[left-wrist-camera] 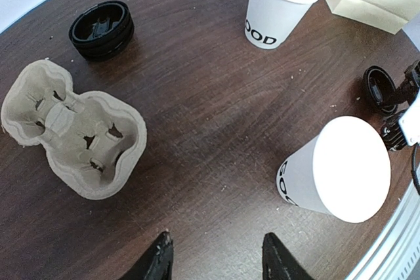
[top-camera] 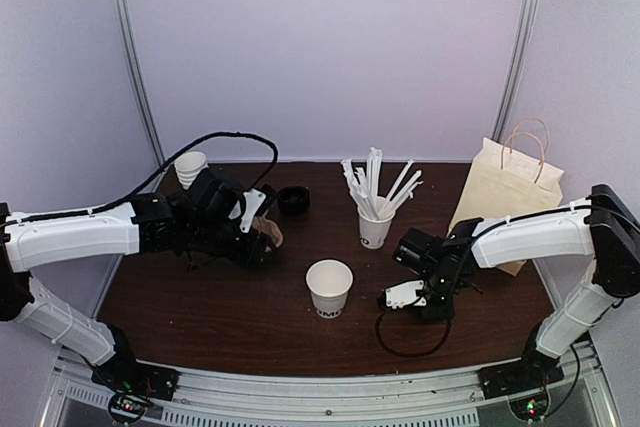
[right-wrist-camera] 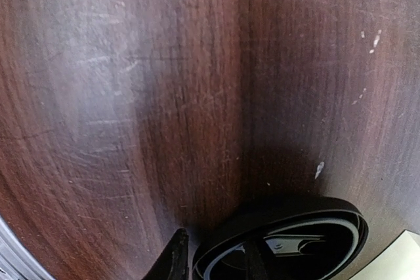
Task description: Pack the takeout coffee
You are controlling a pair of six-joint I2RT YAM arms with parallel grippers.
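Top, coffee cup: upright, open-topped, mid-table between both arms.
Top, straw cup: behind it, apart.
Top, paper bag: upright, far right.
Left wrist, left gripper: fingers apart, nothing between, above bare table.
Left wrist, pulp carrier: flat, left of fingers.
Left wrist, lid stack: just beyond carrier.
Right wrist, right gripper: low at black lid, one finger just outside rim; clamped or not, cannot tell.

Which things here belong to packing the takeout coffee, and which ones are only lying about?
For the job: lidless white cup; black lid at the right gripper; probably also the cup carrier and paper bag.
Lying about: cup of straws; stack of cups; spare lids.
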